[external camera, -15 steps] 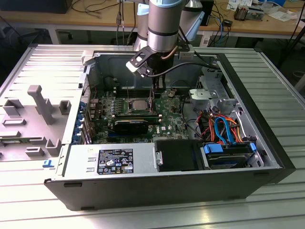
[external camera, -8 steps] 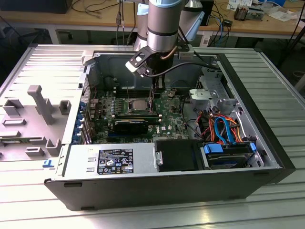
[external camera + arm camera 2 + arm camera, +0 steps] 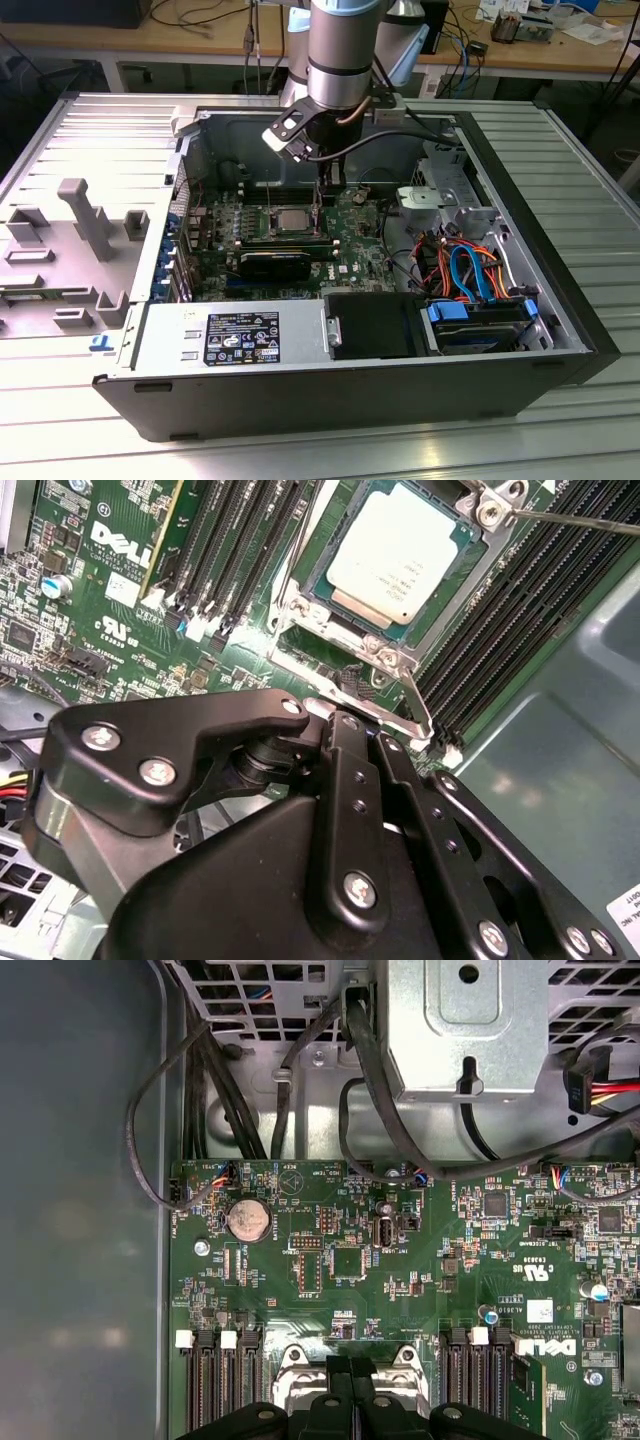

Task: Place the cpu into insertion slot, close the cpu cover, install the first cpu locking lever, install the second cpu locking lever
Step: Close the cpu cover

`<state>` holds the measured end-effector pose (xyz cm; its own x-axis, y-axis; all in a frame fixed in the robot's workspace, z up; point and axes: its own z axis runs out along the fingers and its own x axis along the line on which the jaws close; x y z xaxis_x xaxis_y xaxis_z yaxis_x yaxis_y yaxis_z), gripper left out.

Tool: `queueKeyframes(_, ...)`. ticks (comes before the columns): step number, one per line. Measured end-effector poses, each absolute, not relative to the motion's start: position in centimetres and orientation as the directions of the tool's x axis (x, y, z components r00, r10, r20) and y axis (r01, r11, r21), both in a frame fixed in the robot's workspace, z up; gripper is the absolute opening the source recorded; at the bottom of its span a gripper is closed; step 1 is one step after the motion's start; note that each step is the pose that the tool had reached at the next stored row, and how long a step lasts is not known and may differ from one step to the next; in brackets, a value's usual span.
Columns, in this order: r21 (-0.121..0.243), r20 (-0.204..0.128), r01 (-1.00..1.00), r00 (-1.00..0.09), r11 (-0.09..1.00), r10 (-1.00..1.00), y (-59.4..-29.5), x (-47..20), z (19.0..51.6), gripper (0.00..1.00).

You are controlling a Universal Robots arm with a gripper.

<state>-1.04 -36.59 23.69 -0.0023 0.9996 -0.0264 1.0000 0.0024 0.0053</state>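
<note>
**Operator:** Report procedure status.

**Engineer:** Step 1 reads as complete. The cpu (image 3: 395, 550) sits in the insertion slot (image 3: 350, 620), directly ahead of the gripper (image 3: 350, 1365) and beyond its fingertips. Step 2 appears open. The cpu cover (image 3: 300, 613) stands raised on the gripper's side of the socket, with the chip uncovered. Steps 3 and 4 appear open. The raised cpu cover is between the gripper and the socket, with its edge at the fingertips. The far locking lever (image 3: 570, 520) juts from the socket's far corner across the memory slots (image 3: 530, 610) and is judged unlatched.

**Operator:** Gripper state?

**Engineer:** The fingers are pressed together, with no gap in the first wrist view. Whether the lever wire is caught between them cannot be told.

**Operator:** Orientation of the cpu?

**Engineer:** It lies flat, metal top facing up toward the gripper. The chip is near-square, so it has no marked long axis. Its edges run parallel and square to the memory slots. The raised cover's edge runs roughly parallel to the socket edge nearest the gripper.
</note>
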Motion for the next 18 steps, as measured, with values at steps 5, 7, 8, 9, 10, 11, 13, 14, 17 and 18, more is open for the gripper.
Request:
queueKeyframes(5,0.005,-0.026,1.0,-0.002,0.002,1.0,-36.59,-1.15,23.69,0.11)
queueKeyframes(7,0.005,-0.026,1.0,-0.002,0.002,1.0,-36.59,-1.25,23.69,0.11)
queueKeyframes(8,0.005,-0.026,1.0,-0.002,0.002,1.0,-36.59,-1.26,23.69,0.11)
queueKeyframes(9,0.005,-0.026,1.0,-0.002,0.002,1.0,-36.59,-1.26,23.69,0.11)
queueKeyframes(10,0.005,-0.026,1.0,-0.002,0.002,1.0,-36.59,-1.26,23.69,0.11)
queueKeyframes(11,0.005,-0.026,1.0,-0.002,0.002,1.0,-36.6,-1.27,23.69,0.11)
queueKeyframes(13,0.005,-0.026,1.0,-0.002,0.002,1.0,-36.59,-1.27,23.69,0.11)
queueKeyframes(14,0.005,-0.026,1.0,-0.002,0.002,1.0,-36.59,-1.27,23.69,0.11)
queueKeyframes(17,0.005,-0.026,1.0,-0.002,0.002,1.0,-36.59,-1.27,23.69,0.11)
queueKeyframes(18,0.005,-0.026,1.0,-0.002,0.002,1.0,-36.59,-1.31,23.69,0.11)
